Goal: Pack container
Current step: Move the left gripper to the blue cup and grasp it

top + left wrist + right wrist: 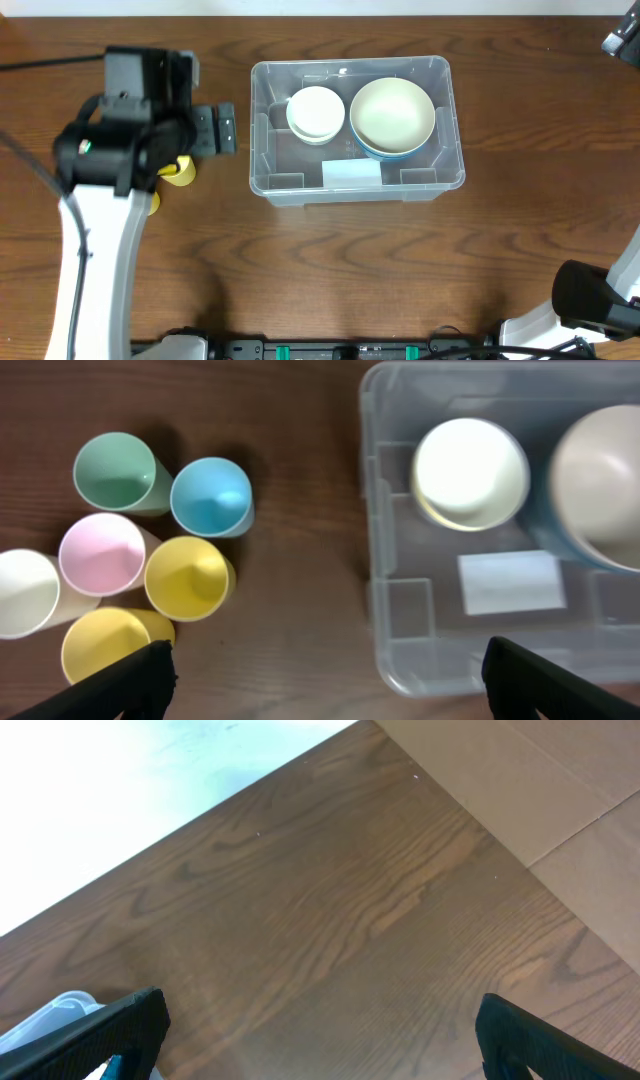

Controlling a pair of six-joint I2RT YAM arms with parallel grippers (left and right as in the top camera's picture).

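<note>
We see the container (300, 186) mid-table, bowls (392, 115) inside; left gripper (224, 129) and right gripper (320, 1030) stand spread and empty; it looks light, stiff, probably slick, so we would grip its rim.

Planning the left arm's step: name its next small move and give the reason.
Probably lower the open left gripper onto the blue cup, one of the closest to the container. The cups sit on the table outside it, none gripped, while only bowls lie inside.
</note>
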